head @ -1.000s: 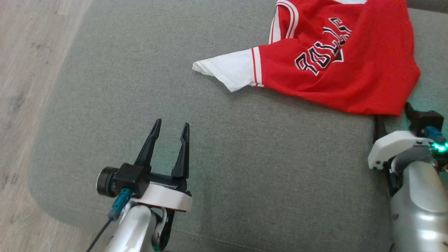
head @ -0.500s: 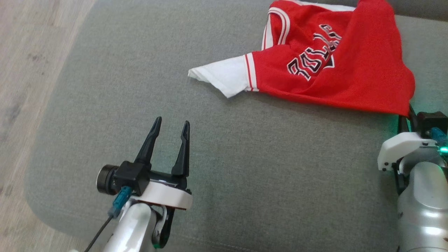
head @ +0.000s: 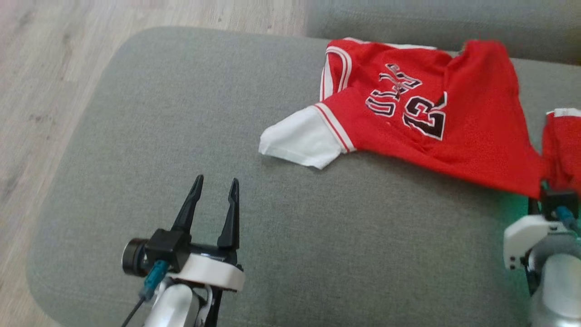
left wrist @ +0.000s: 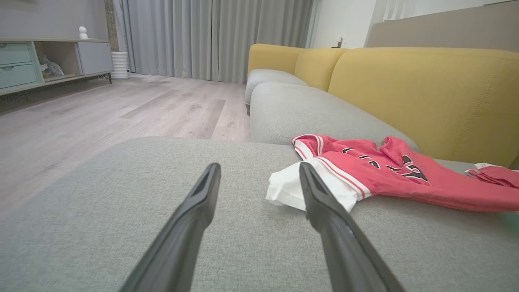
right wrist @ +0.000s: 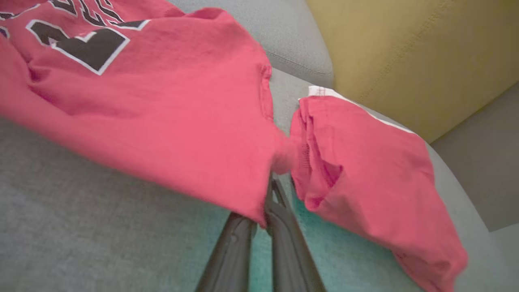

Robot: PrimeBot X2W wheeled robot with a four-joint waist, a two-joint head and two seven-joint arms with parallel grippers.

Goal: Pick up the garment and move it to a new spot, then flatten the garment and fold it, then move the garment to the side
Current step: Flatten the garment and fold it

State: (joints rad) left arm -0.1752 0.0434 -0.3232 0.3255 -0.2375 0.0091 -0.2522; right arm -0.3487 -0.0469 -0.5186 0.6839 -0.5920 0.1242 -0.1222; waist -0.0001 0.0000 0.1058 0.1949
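Jersey point(right wrist: 162, 101) drapes over the right gripper point(right wrist: 279, 187), hiding its clamped fingertips.

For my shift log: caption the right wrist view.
Jaws of the right gripper shut on the red jersey, draped over the grey seat.

A red jersey point(head: 454, 131) with black, white-edged lettering and the number 23 lies rumpled, front up, on the far right part of a grey cushion point(head: 181, 113). One white sleeve point(head: 299, 145) with red stripes points left, flat on the cushion. The jersey's near right edge is bunched and raised, pinched in the closed right gripper point(right wrist: 279, 184), with a separate folded red garment lying to the right.
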